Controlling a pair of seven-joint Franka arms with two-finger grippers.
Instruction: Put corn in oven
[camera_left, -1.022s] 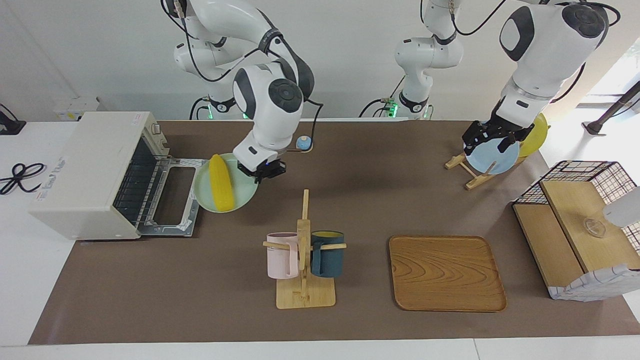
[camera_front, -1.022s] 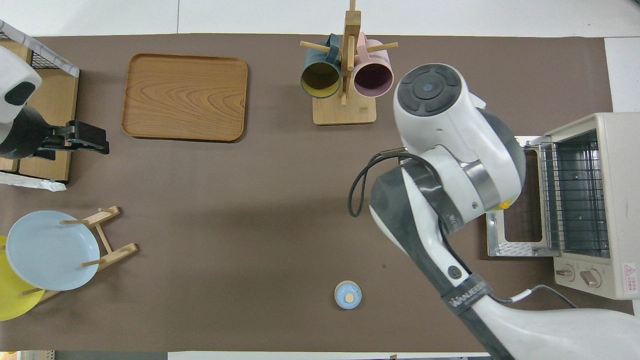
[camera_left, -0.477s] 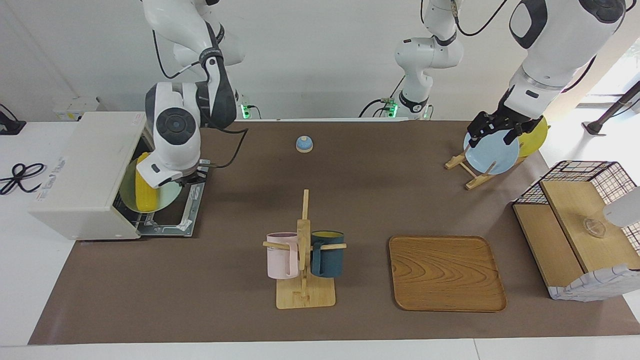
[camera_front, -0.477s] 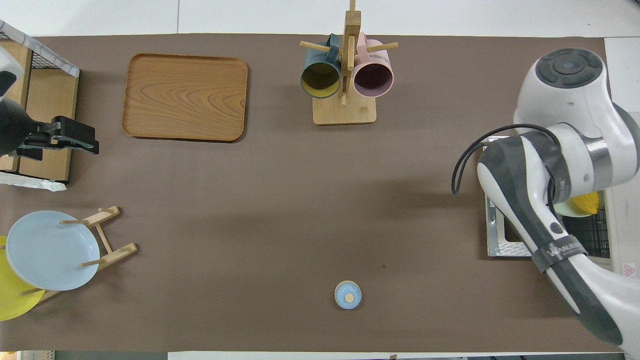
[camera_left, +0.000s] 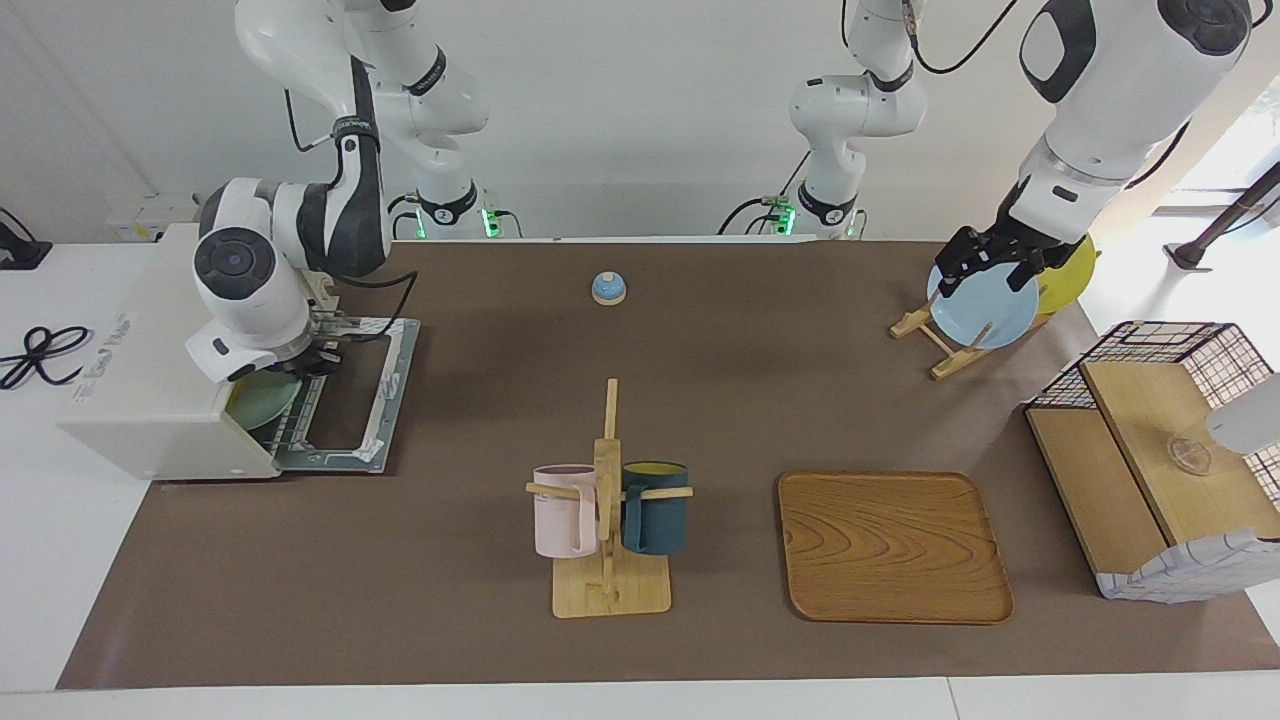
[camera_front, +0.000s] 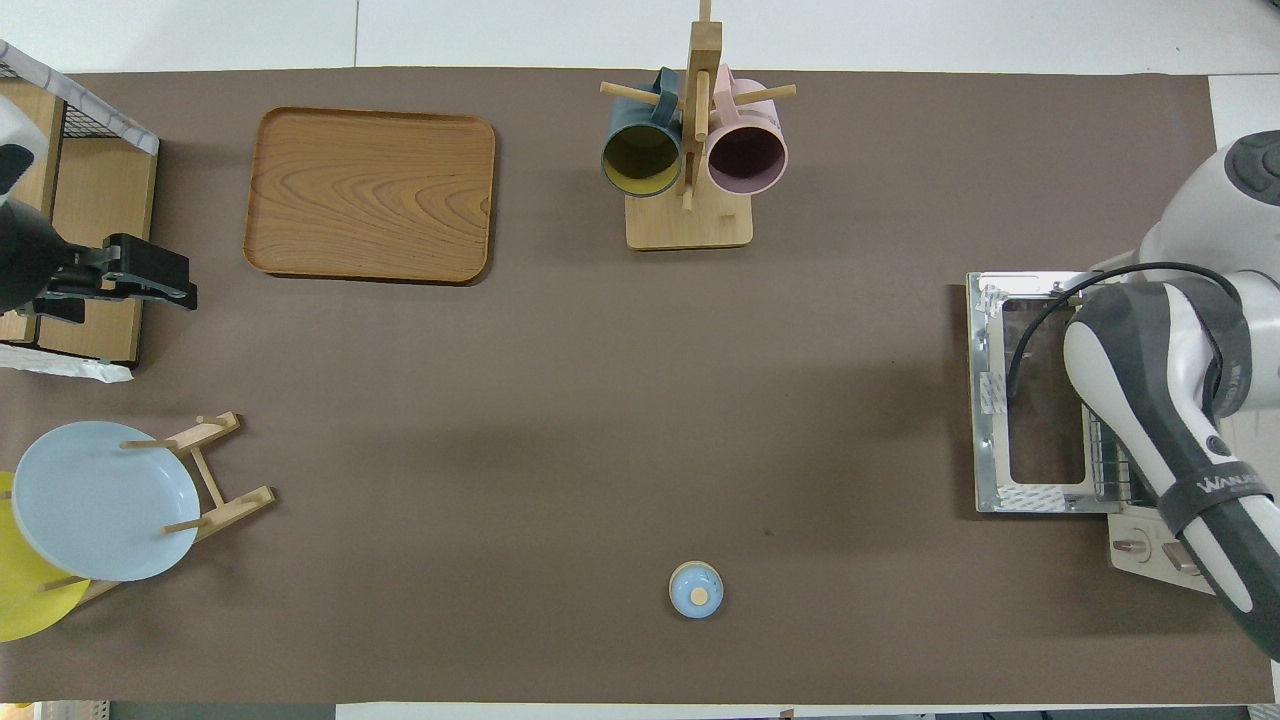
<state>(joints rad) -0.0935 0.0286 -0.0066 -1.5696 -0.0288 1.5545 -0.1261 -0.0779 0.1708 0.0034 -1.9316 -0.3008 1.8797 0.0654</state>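
Facing view: the right gripper (camera_left: 300, 362) reaches into the mouth of the boxy cream-white toaster oven (camera_left: 165, 350), door down. Its fingers are closed on the rim of a pale green round plate (camera_left: 262, 398), now inside on the rack. The yellow corn cob is hidden, presumably on that plate. The left gripper (camera_left: 985, 262) waits with fingers fully spread near a pale blue plate (camera_left: 985, 312).

Overhead view: the right arm covers the oven mouth. Left to do: release and withdraw.

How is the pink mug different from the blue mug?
The pink mug is purple inside; the blue mug is yellow inside. The pink mug hangs toward the right arm's end, the blue mug toward the left arm's. Both hang on one wooden rack.
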